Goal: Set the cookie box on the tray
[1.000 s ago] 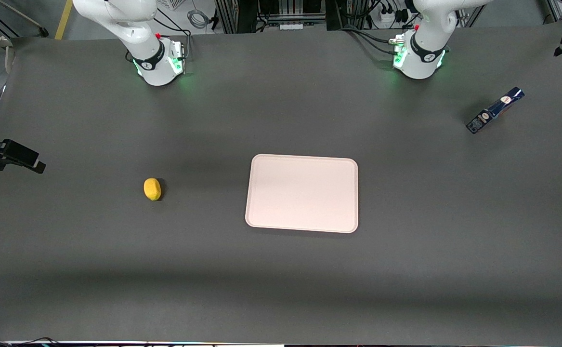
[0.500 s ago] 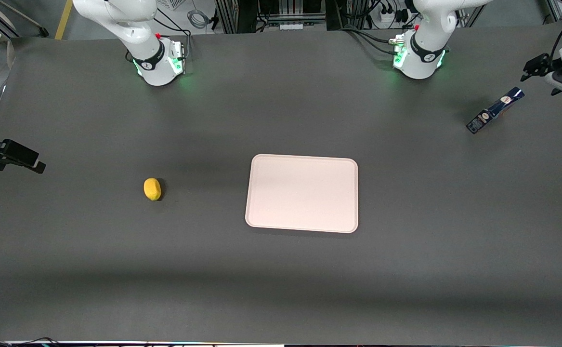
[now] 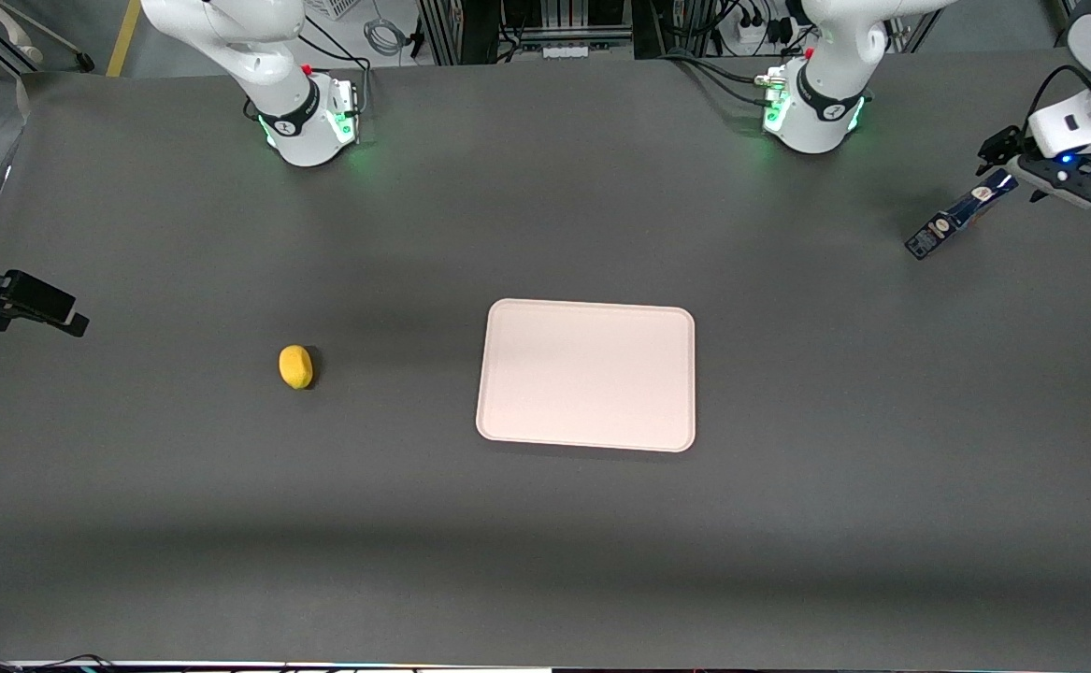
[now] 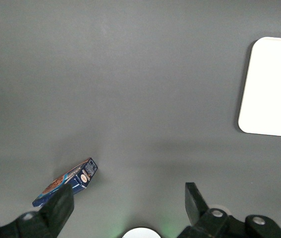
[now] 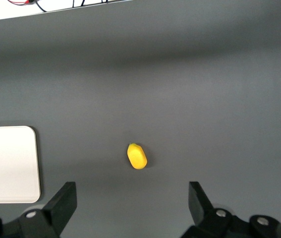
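Spread hand (image 4: 128, 198) above cookie box (image 3: 960, 214) — apart

Cookie box (image 3: 962, 214): small, flat, dark blue, standing on a long narrow edge on the counter (image 3: 227, 523), toward the working arm's end; round white-red logo on the upturned edge, orange-brown cookie picture on the broad face (image 4: 65, 182). Tray (image 3: 587, 375): large, pale pinkish-white, rectangular, rounded corners, low rim, lying flat mid-counter, well apart from the box and nearer the front camera. Claw (image 3: 1022, 171): above the box's farther end, fingers spread wide.
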